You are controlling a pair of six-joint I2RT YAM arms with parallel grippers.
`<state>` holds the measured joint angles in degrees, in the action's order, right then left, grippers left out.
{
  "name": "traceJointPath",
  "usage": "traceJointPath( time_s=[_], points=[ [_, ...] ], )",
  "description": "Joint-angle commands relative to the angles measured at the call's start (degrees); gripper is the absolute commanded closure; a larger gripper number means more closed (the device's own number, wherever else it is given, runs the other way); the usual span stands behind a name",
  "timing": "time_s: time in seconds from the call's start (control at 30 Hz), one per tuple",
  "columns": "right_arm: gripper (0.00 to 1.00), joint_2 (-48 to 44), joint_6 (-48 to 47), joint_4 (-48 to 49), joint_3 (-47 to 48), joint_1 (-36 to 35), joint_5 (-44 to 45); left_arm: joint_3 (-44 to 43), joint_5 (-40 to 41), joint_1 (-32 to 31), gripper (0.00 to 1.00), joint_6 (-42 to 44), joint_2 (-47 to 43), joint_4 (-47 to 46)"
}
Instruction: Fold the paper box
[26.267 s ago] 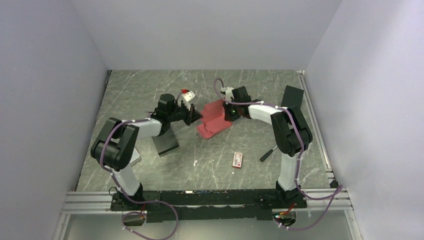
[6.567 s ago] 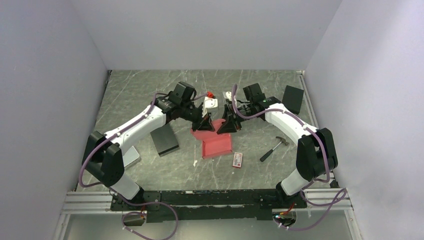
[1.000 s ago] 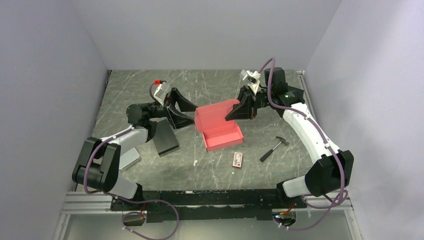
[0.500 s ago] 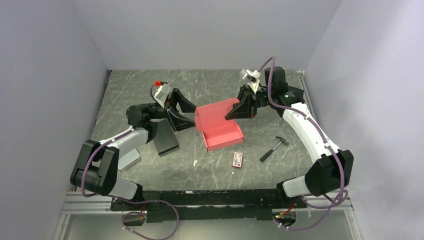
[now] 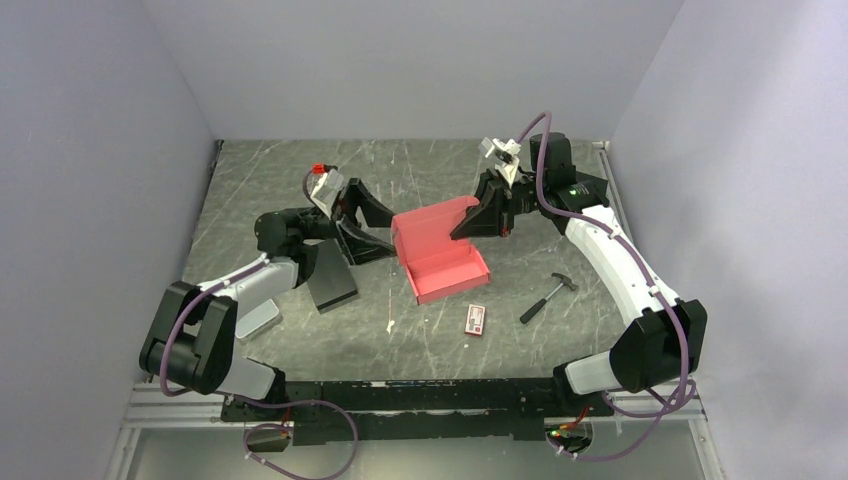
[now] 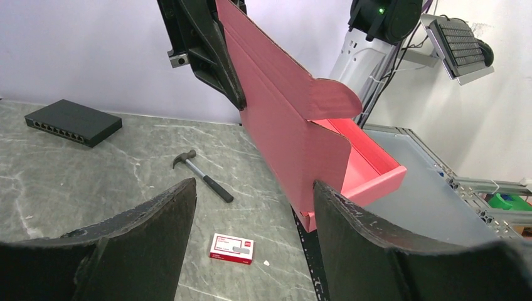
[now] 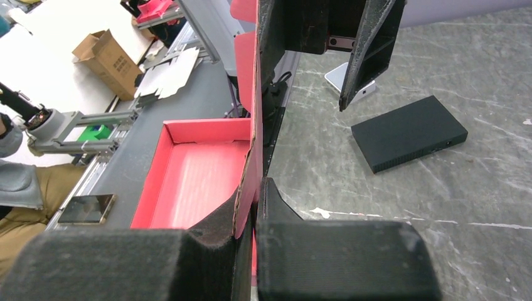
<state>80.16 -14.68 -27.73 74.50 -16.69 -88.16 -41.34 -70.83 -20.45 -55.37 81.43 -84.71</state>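
The paper box (image 5: 447, 272) is held up above mid-worktop (image 5: 300, 180), its open tray facing up and its lid standing raised along the far side. The right hand (image 5: 472, 224) is pinching the lid's right edge, with thin red card showing between nearly closed fingers in the right wrist view. The left hand (image 5: 388, 232) is hovering just left of the lid, fingers spread wide and holding nothing; whether a fingertip is grazing the card is hard to judge. A hammer (image 5: 548, 297) and a small printed packet (image 5: 476, 319) are lying on the worktop. A black box (image 5: 330, 283) is lying beside the left arm.
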Motion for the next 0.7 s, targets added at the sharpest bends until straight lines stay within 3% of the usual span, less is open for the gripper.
traceJointPath(
  time_s=[0.0,0.13,0.3,0.47,0.67],
  points=[
    [1.0,-0.5,0.5,3.3,-0.3,0.0,1.0,-1.5,1.6,-0.9,0.27,-0.4,0.1,-4.3],
    [1.0,-0.6,0.3,3.2,-0.5,-0.1,1.9,-1.7,3.9,-0.9,0.31,-0.2,0.1,-3.2],
    [1.0,-0.9,-0.3,2.7,-0.5,0.0,3.6,-1.8,6.3,-0.9,0.42,3.6,-1.4,5.2],
    [1.0,-1.0,0.0,3.1,-0.8,-0.2,5.5,-1.2,8.7,-0.9,0.43,7.2,-4.0,12.1],
    [1.0,-0.8,1.4,4.6,-1.4,-0.5,7.1,-0.9,10.6,-1.1,0.43,7.3,-4.7,13.3]
  ],
)
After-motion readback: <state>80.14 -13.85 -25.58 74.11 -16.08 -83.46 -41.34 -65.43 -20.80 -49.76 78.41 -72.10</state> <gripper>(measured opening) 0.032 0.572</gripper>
